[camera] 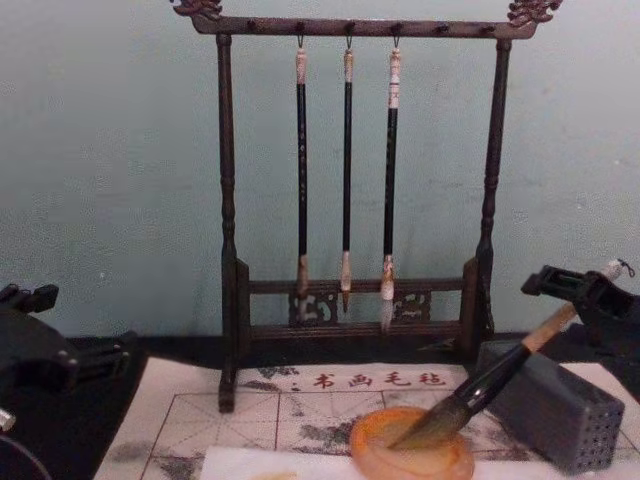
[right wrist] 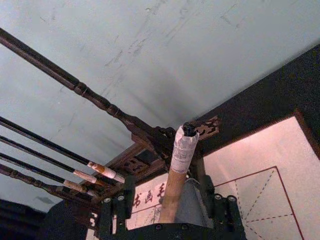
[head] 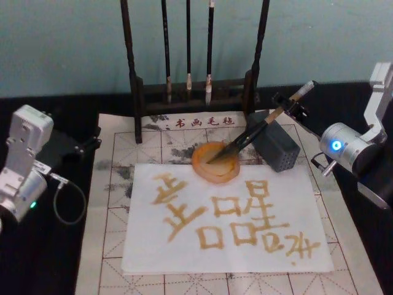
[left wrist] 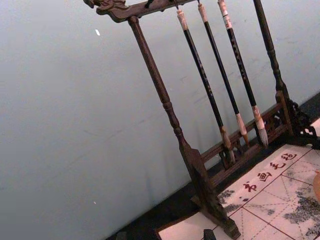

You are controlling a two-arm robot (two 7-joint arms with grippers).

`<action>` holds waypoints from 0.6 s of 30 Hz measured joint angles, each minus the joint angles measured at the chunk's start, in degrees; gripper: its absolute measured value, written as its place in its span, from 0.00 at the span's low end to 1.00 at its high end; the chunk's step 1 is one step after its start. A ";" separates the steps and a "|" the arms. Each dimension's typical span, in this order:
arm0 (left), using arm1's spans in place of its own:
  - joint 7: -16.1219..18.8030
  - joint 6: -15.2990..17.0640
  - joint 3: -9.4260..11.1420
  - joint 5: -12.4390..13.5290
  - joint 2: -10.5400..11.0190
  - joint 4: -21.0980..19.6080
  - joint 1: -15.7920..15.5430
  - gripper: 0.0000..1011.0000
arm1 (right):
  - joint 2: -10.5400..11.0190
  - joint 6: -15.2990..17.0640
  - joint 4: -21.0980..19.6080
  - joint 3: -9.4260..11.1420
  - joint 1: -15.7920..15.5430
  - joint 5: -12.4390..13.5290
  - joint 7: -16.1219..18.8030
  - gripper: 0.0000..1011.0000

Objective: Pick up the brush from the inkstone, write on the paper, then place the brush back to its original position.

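My right gripper [head: 293,106], up and right of the inkstone [head: 212,174], straddles the brush [head: 258,130] handle with its fingers apart, not pinching. The bristles rest in the inkstone and the handle leans on the grey block [head: 279,150] just to the inkstone's right. The paper [head: 184,246], touching the inkstone's near edge, bears amber characters [head: 245,215]. Backing away, a finger could snag the handle and roll the wet bristles onto the writing. My left gripper [head: 89,144] sits parked, far left of the inkstone.

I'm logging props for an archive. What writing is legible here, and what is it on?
"书画毛毡": red print on the felt mat, far edge.
Amber brushed characters on the paper: too loose to read surely.
Label near the end of the brush: too blurred.
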 joint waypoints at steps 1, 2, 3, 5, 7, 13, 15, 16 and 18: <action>0.00 0.00 0.00 0.00 0.00 0.00 0.00 0.99 | -0.01 0.00 0.00 0.01 0.00 0.00 0.01 0.84; 0.00 0.00 0.00 0.00 0.00 0.00 0.00 0.99 | -0.01 0.01 -0.01 0.01 -0.01 0.00 0.01 0.82; 0.00 0.00 0.00 0.00 0.00 0.00 0.00 0.99 | -0.02 0.01 -0.01 0.02 -0.01 0.00 0.02 0.77; 0.00 0.00 0.00 0.00 0.00 0.00 0.00 0.99 | -0.02 0.02 -0.01 0.03 -0.02 0.00 0.03 0.74; 0.00 0.00 0.00 0.00 0.00 0.00 0.00 0.99 | -0.02 0.03 -0.01 0.04 -0.03 -0.01 0.04 0.66; 0.00 0.00 0.00 0.00 0.00 0.00 0.00 0.99 | -0.03 0.05 -0.01 0.07 -0.04 -0.02 0.05 0.46; 0.01 0.00 0.00 0.00 0.00 0.00 0.00 0.99 | -0.03 0.05 -0.01 0.07 -0.04 -0.02 0.05 0.43; 0.00 0.00 0.00 0.00 0.00 0.00 0.00 0.99 | -0.03 0.06 -0.01 0.07 -0.04 -0.02 0.04 0.38; 0.00 0.00 0.00 0.00 0.00 0.00 0.00 0.99 | -0.03 0.05 -0.01 0.07 -0.04 -0.03 0.05 0.31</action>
